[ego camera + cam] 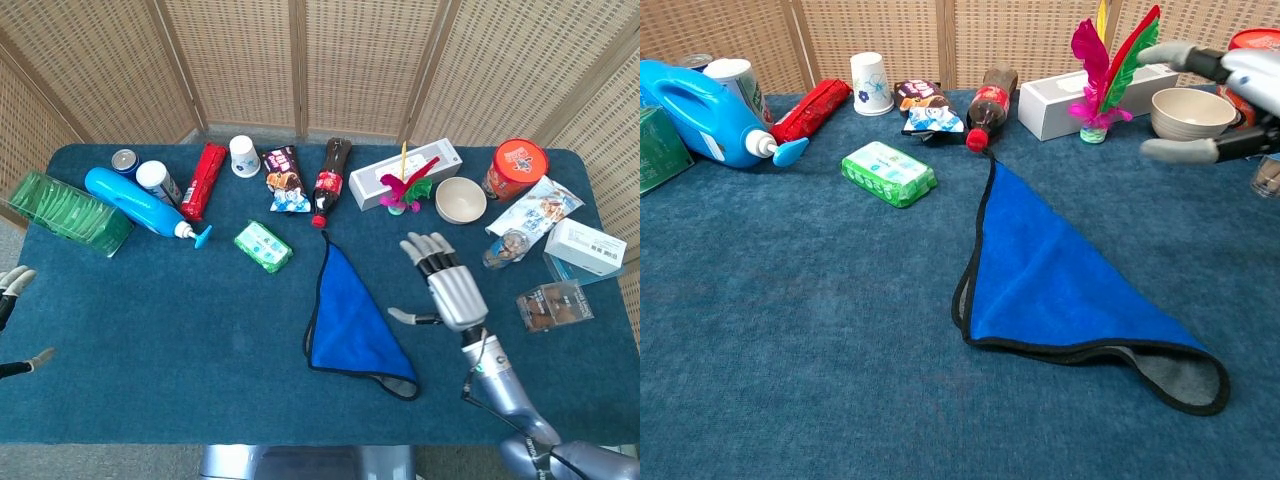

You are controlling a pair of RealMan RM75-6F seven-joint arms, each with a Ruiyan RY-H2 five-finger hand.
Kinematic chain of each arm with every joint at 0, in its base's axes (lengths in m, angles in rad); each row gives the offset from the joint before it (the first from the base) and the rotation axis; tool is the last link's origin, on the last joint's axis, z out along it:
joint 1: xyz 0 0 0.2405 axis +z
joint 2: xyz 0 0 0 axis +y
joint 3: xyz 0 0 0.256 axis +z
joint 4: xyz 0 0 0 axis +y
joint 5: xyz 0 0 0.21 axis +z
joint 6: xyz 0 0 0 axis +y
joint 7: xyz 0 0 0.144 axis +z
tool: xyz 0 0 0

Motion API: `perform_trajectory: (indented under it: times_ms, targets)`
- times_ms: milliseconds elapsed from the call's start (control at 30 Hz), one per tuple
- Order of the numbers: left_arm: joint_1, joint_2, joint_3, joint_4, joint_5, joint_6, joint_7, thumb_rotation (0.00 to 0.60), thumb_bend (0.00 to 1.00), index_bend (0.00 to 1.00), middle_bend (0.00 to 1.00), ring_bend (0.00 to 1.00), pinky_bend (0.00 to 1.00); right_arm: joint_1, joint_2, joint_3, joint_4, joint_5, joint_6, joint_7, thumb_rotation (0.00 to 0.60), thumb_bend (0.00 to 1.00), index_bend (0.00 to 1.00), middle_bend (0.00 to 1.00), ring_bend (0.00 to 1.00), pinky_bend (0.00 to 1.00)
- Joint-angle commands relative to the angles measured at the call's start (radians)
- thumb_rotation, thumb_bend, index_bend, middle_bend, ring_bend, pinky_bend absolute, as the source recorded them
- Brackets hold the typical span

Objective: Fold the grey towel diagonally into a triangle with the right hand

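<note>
On the table [150,330], one folded towel [345,320]

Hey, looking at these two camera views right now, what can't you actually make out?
- Left hand: head view, cut off by the left edge; its pose cannot be told.
- Right hand: chest view, cut by the right edge.
- Folded blue-and-grey towel: lower layer hidden by the top layer.
- Small plastic jar: chest view, mostly cropped.
</note>
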Motion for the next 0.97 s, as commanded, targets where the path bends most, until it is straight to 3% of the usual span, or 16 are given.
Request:
perform_trajectory:
  times_ms: [33,267,567,767,967]
  targets:
    - [0.000,-0.001,0.000,-0.001,0.000,-0.001,0.003,0.600,0.12,0.00,0.00,0.00,0.00,-0.028,0.030,0.008,0.040,0.006,0.033,0.035,0.233,0.01,0.01,0.00,0.00,0.00]
    - [-0.001,-0.005,-0.002,0.001,-0.005,0.000,0.015,0.600,0.11,0.00,0.00,0.00,0.00,-0.099,0.078,0.008,0.113,-0.008,0.148,0.017,0.238,0.01,0.01,0.00,0.00,0.00]
    - [-0.003,-0.009,-0.004,0.004,-0.005,-0.002,0.022,0.600,0.12,0.00,0.00,0.00,0.00,-0.185,0.139,0.009,0.086,0.009,0.239,0.013,0.241,0.00,0.01,0.00,0.00,0.00]
    - [0.006,-0.006,-0.006,0.002,-0.006,0.016,0.022,0.600,0.12,0.00,0.00,0.00,0.00,-0.247,0.175,0.005,0.048,0.041,0.267,0.032,0.327,0.00,0.01,0.00,0.00,0.00]
    - [0.009,-0.009,-0.008,0.007,-0.012,0.020,0.037,0.600,0.12,0.00,0.00,0.00,0.00,-0.287,0.210,-0.012,-0.007,0.061,0.261,0.013,0.336,0.00,0.01,0.00,0.00,0.00]
